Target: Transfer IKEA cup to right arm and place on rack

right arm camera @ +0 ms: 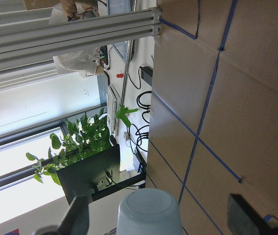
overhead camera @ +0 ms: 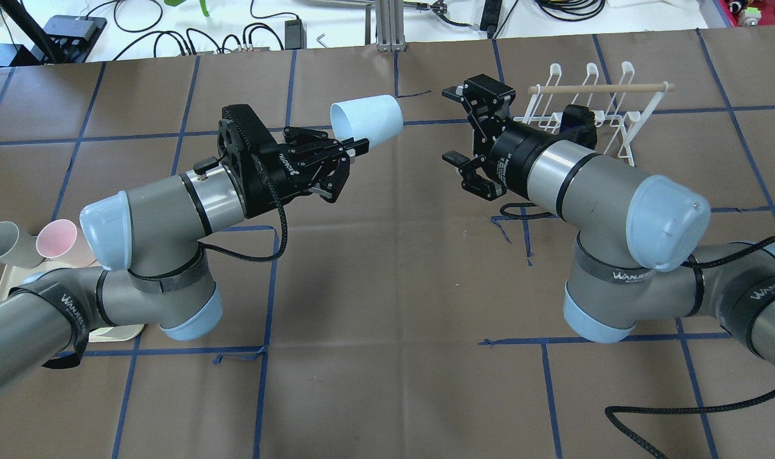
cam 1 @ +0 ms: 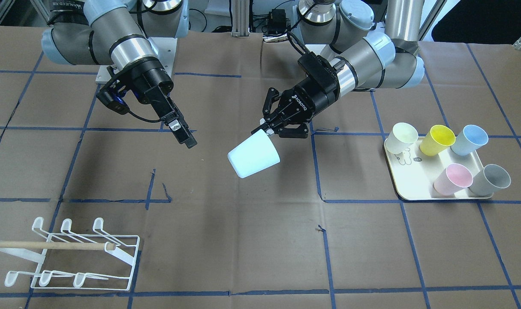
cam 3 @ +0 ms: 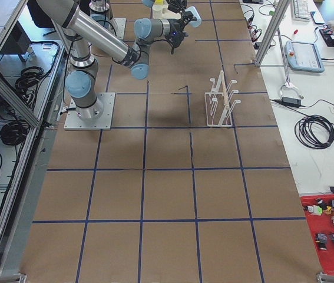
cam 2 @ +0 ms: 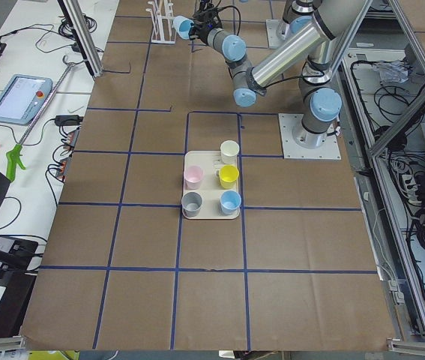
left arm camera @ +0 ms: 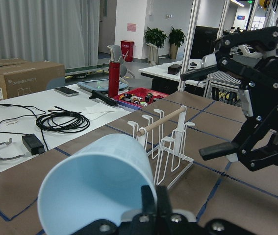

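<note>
**Cup offered in mid-air, receiving end effector wide open**

The left end effector (overhead camera: 354, 148) is pinched on the rim wall of the pale blue IKEA cup (overhead camera: 368, 118). It holds the cup on its side above the worktop (overhead camera: 387, 319). In the overhead view the cup's closed base points toward 3 o'clock. The right end effector (overhead camera: 454, 124) faces it from that side with fingers spread wide, holding nothing, near the cup but apart from it. In the right wrist view the base sits between the two spread fingers, low in the frame.

The step in hand looks like the closing approach of the handover. To do it well, the right arm should advance along the cup's axis and keep the base centred. Its fingers should straddle the half nearest the base, clear of the left fingers at the rim. It should close gently, as the wall probably flexes, and the left should let go only once that grip is firm. The rack (overhead camera: 607, 115) stands at 2 o'clock. A grip near the base would leave the mouth free for a prong.
</note>
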Action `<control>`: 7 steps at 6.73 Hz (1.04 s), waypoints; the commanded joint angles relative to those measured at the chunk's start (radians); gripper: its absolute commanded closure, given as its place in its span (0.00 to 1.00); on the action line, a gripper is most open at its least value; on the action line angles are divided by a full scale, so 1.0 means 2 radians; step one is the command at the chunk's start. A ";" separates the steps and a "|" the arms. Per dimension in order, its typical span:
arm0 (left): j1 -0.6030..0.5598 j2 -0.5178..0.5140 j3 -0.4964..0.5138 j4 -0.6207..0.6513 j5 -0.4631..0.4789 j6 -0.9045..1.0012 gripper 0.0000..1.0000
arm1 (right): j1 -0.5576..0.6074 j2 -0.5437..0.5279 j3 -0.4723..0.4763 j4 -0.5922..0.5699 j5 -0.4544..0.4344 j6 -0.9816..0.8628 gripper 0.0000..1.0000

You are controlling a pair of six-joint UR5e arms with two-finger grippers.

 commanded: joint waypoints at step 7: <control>0.000 -0.001 0.000 0.003 0.000 0.000 0.99 | 0.070 0.026 -0.082 0.097 -0.062 0.010 0.00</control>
